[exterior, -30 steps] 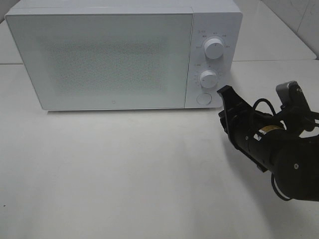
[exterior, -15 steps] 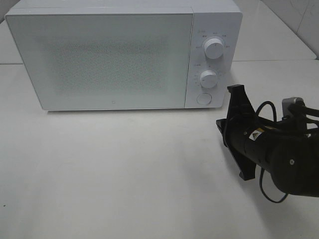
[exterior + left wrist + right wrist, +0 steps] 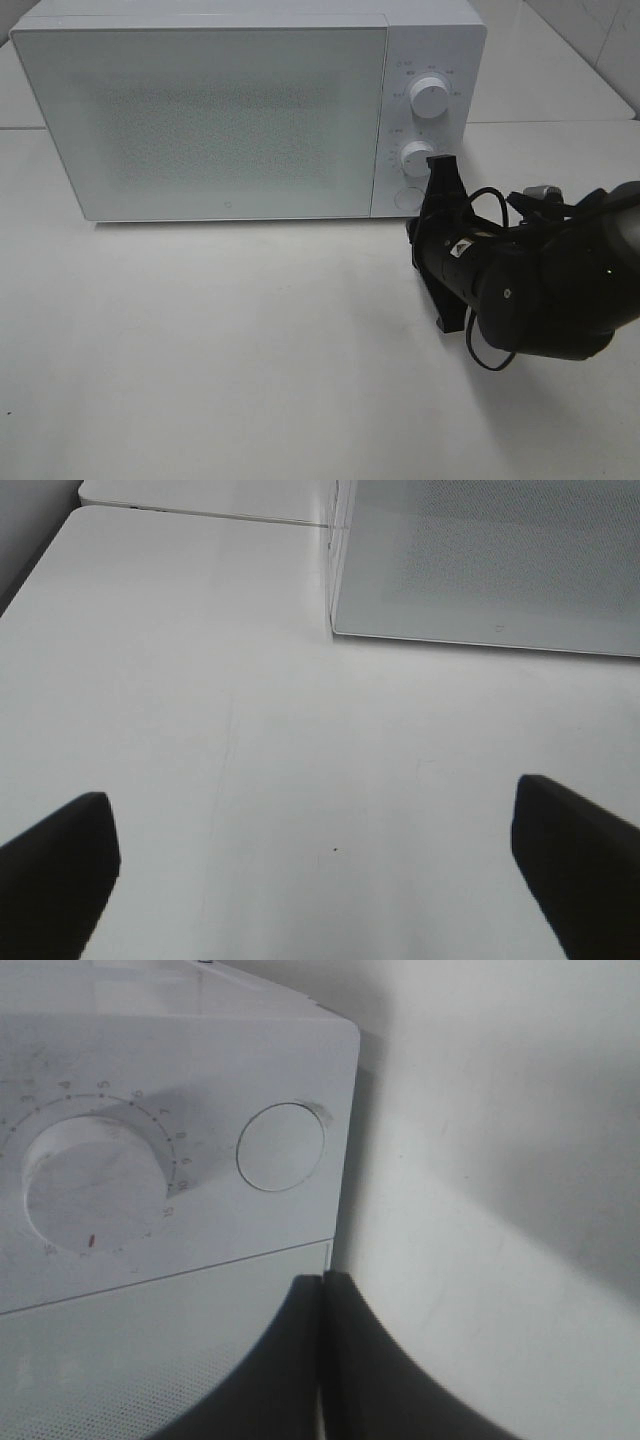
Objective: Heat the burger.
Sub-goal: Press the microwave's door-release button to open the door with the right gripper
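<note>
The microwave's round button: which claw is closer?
Right. The right claw, shut, is beside the button; the left claw is open over the table by the door's far end.

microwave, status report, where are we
Right hand shut, by round button. Left hand open above table. Burger not in view, microwave door shut.

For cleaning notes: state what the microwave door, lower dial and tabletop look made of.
Microwave door: likely glass or glossy plastic, fine dot mesh showing. Lower dial: smooth white plastic, seemingly moulded. Tabletop: smooth matte white, perhaps laminate; unclear.
</note>
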Motion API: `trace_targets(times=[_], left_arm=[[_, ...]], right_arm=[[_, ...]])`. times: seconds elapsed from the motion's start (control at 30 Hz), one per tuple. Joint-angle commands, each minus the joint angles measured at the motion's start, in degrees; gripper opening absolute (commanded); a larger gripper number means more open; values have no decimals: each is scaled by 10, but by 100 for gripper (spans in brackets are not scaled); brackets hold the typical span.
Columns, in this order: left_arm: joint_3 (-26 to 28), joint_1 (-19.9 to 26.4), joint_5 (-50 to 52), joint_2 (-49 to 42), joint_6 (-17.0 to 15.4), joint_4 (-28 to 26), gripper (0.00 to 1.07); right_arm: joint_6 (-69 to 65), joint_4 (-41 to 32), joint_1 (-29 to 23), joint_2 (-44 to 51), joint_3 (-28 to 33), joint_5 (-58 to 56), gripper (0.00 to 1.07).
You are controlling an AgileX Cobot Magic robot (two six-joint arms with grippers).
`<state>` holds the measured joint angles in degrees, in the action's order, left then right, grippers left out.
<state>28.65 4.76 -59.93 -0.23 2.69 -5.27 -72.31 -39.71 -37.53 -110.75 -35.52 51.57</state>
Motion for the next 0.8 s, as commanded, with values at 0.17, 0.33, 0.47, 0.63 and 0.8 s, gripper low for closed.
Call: trace_targets(times=[0.17,0.33,0.47,0.63,0.8], left_arm=[[-2,-2,6,-12,-1,-2,102],[-2,-2,6,-12,-1,-2,102],[-2,-2,6,-12,-1,-2,102],[-2,-2,6,-12,-1,-2,102],[-2,-2,6,-12,-1,-2,102]], right_arm=[[-3,5,22,-8,-20,6,0],[-6,9,41,-13,-21,3,0],[-19,31,41,-40,-45,3,0],[-28,34,41,-48,-63,6,0],[-17,32,50,-54,-79,1,0]])
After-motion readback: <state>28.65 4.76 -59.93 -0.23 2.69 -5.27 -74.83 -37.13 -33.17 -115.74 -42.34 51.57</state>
